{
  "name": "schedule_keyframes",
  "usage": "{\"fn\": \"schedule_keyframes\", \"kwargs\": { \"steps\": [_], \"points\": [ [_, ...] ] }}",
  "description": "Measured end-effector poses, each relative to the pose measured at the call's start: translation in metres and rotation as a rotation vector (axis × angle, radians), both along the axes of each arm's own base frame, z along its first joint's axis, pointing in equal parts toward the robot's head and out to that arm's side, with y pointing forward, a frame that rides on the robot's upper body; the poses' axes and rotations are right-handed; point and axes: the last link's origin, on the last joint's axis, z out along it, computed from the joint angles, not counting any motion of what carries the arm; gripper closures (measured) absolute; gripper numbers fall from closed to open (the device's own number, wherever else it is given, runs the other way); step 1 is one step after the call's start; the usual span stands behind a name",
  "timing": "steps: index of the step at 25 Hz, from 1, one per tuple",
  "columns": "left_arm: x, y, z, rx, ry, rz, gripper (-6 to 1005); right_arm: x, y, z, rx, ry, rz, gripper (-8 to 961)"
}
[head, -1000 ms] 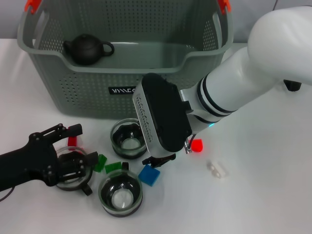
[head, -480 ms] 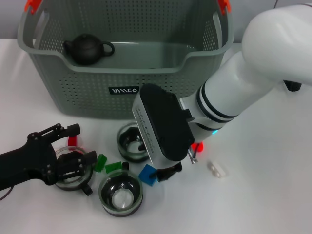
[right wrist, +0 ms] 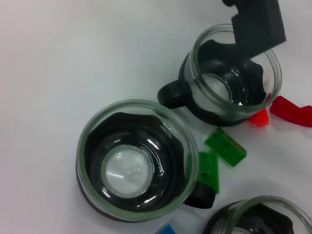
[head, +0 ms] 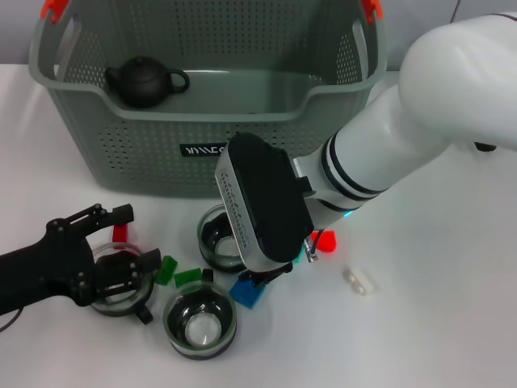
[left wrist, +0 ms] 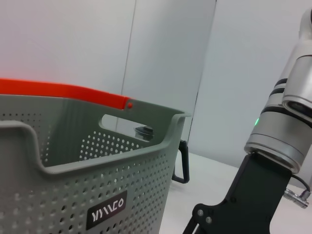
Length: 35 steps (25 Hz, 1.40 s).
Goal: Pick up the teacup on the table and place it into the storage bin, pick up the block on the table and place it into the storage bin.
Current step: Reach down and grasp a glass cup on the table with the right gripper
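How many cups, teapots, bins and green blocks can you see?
Cups: 3
Teapots: 1
Bins: 1
Green blocks: 2
Total: 7

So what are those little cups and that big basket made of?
The cups look like clear glass set in black holders, probably plastic: you see through the shiny walls to the base. The basket looks like matt grey-green moulded plastic, punched with rows of small holes, with orange clips.
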Motion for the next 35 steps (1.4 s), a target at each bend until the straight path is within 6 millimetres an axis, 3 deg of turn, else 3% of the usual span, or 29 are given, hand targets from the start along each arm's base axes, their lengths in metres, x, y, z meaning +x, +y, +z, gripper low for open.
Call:
{"fn": "schedule_keyframes", "kwargs": {
  "steps": [16, 20, 24, 35],
  "points": [
    [-0.003, -0.0014, 0.0008, 0.022, -0.008, 0.024, 139, 0.0095, 0.0041, -0.0031, 0.022, -0.008, -0.033, 252],
    [-0.0031, -0.0014, 0.0009, 0.022, -0.007, 0.025, 139, 0.0067, 0.0067, -0.0035, 0.038, 0.001, -0.049, 335],
    [-0.003, -0.0014, 0.0009, 0.022, -0.008, 0.024, 139, 0.0088, 0.0076, -0.0038, 0.039, -0.009, -0.054, 551],
    [-0.003, -0.0015, 0.001, 0.022, -0.008, 0.024, 140, 0.0071, 0.0051, -0.0038, 0.024, -0.006, -0.061, 793]
  ]
}}
